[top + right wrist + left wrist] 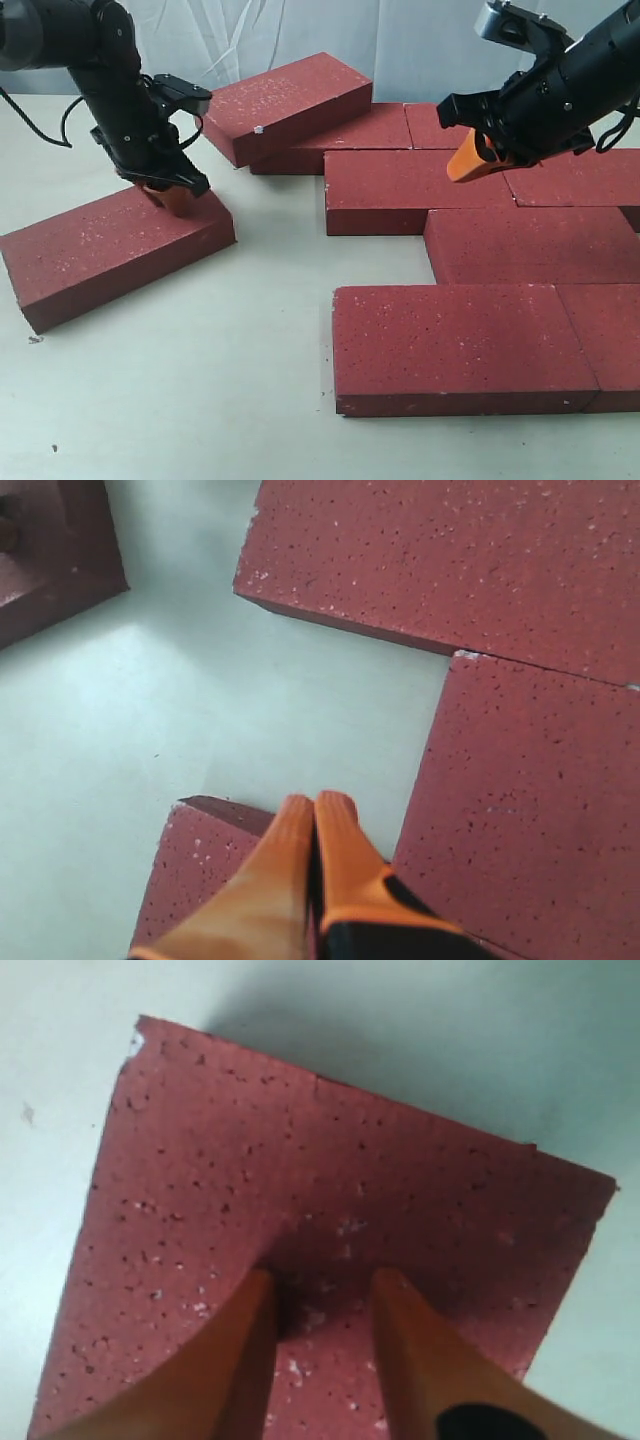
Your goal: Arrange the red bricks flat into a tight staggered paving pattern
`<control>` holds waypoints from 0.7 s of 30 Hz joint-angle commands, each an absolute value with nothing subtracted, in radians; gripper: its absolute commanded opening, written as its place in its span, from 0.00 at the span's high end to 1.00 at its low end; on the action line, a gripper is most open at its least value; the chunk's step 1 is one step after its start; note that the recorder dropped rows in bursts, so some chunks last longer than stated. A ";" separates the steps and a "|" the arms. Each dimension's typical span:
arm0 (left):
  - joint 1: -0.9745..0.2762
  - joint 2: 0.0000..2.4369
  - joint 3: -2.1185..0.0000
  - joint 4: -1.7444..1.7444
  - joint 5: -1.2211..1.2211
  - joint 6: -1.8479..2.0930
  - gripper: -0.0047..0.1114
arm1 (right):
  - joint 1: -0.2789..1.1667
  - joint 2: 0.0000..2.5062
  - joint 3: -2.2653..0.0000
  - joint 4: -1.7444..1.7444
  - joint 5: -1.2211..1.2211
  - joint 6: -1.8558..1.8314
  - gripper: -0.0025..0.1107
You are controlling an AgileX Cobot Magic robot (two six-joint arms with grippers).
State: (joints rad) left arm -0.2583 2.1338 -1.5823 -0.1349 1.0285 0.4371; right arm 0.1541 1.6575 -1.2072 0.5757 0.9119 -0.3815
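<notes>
Dark-red, rough, speckled paving bricks point(470, 190): most lie flat in staggered rows on the right, and one lies apart on the left.

The lone brick point(115, 255) lies flat and skewed on the pale tabletop point(250, 350), well apart from the rows. The left gripper point(320, 1285) has its orange fingers spread, tips touching the brick's top near one end. A chipped brick point(290, 105) leans tilted on the back row. The right gripper point(315, 805) hangs over the rows, fingers together and empty.

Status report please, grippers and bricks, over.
Left gripper open, tips on top of the loose brick. Right gripper shut, above the paved bricks, holding nothing. One tilted brick rests on the back row.
</notes>
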 commanded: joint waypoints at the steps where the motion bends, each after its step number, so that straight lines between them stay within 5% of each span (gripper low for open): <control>1: -0.261 2.187 -1.553 -0.254 1.198 0.615 0.68 | 0.151 1.650 -1.209 0.570 0.883 -0.385 0.98; 21: -0.261 2.094 -1.553 -0.372 1.221 0.851 0.71 | 0.151 1.650 -1.209 0.568 0.858 -0.385 0.98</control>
State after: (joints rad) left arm -0.2498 2.1192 -1.5682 -0.3884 1.1922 0.8479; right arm 0.1541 1.6575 -1.2072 0.5757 0.8686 -0.3815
